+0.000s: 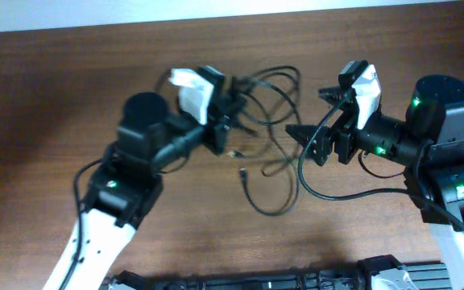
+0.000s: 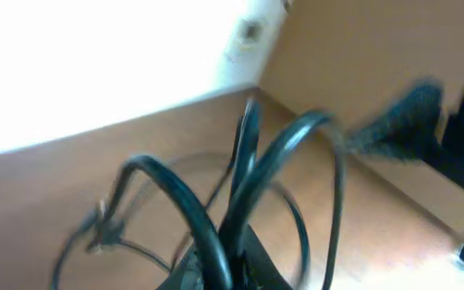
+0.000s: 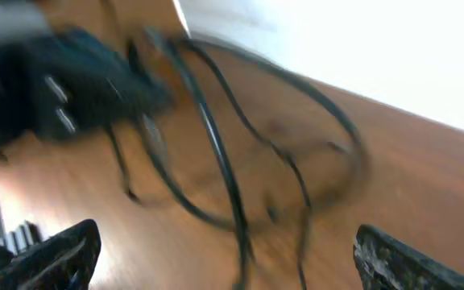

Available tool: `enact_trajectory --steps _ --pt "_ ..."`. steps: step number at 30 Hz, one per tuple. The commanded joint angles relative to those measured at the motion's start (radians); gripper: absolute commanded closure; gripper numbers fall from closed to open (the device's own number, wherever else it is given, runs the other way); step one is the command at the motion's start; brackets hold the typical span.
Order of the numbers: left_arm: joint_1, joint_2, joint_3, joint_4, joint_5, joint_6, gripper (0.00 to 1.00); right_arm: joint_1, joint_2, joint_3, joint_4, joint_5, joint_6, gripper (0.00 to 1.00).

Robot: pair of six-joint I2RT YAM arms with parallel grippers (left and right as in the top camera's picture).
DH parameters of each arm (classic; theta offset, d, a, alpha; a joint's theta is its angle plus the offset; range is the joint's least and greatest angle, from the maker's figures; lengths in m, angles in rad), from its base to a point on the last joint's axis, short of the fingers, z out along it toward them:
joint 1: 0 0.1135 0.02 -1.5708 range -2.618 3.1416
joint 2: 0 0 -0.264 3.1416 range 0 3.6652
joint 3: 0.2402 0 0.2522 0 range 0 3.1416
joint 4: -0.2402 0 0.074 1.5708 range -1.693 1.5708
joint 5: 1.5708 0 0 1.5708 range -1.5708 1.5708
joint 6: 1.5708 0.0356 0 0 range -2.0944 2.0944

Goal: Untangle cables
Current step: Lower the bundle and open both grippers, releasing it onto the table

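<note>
The cables (image 1: 252,83) are thin black cords, bunched by my left gripper (image 1: 234,113) and hanging in loose loops above the wooden table toward the right. Two small plug ends (image 1: 241,171) are below the bunch. The left wrist view shows the left gripper (image 2: 240,267) shut on two strands of the cables (image 2: 192,209), which arch up out of its jaws. My right gripper (image 1: 306,111) stands wide open just right of the loops. In the right wrist view its fingertips (image 3: 63,256) sit far apart, with cables (image 3: 220,161) hanging in the air ahead of the right gripper (image 3: 236,259).
The brown table (image 1: 71,97) ends at a white wall along its far edge. A thicker black wire (image 1: 329,193) of the right arm hangs in a loop near the cables. Dark equipment (image 1: 296,282) lines the front edge.
</note>
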Motion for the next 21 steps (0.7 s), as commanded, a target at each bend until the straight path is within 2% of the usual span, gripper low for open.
enact_trajectory --steps 1,6,9,10,11,12,14,16,18,19,21 --pt "0.074 -0.117 0.007 0.064 -0.041 0.101 1.0 -0.002 -0.003 0.012 -0.06 0.156 0.008 0.01" --pt "0.098 -0.177 0.007 0.141 -0.041 0.101 1.0 -0.002 -0.003 0.012 -0.125 0.209 0.008 0.01" --pt "0.098 -0.178 0.007 0.128 -0.041 0.101 1.0 -0.002 -0.003 0.012 -0.125 0.209 0.008 0.01" --pt "0.098 -0.175 0.007 0.12 -0.041 0.101 0.92 -0.002 -0.003 0.012 -0.125 0.209 0.008 0.01" --pt "0.098 -0.168 0.007 0.103 -0.041 0.101 0.75 -0.002 -0.003 0.012 -0.125 0.209 0.008 0.01" --pt "0.098 -0.163 0.007 0.09 -0.041 0.101 0.66 -0.002 -0.003 0.012 -0.125 0.209 0.008 0.01" --pt "0.098 -0.155 0.007 0.055 -0.046 0.101 0.4 -0.002 -0.003 0.012 -0.125 0.209 0.008 0.01" --pt "0.098 -0.155 0.007 0.0 -0.101 0.101 0.36 -0.002 -0.003 0.012 -0.125 0.209 0.008 0.01" --pt "0.098 -0.155 0.007 -0.051 -0.2 0.101 0.18 -0.002 -0.003 0.012 -0.125 0.209 0.008 0.01" --pt "0.098 -0.155 0.007 -0.075 -0.242 0.101 0.12 -0.002 -0.003 0.012 -0.125 0.209 0.008 0.01" --pt "0.098 -0.155 0.007 -0.108 -0.284 0.101 0.1 -0.002 -0.003 0.012 -0.125 0.208 0.008 0.01"
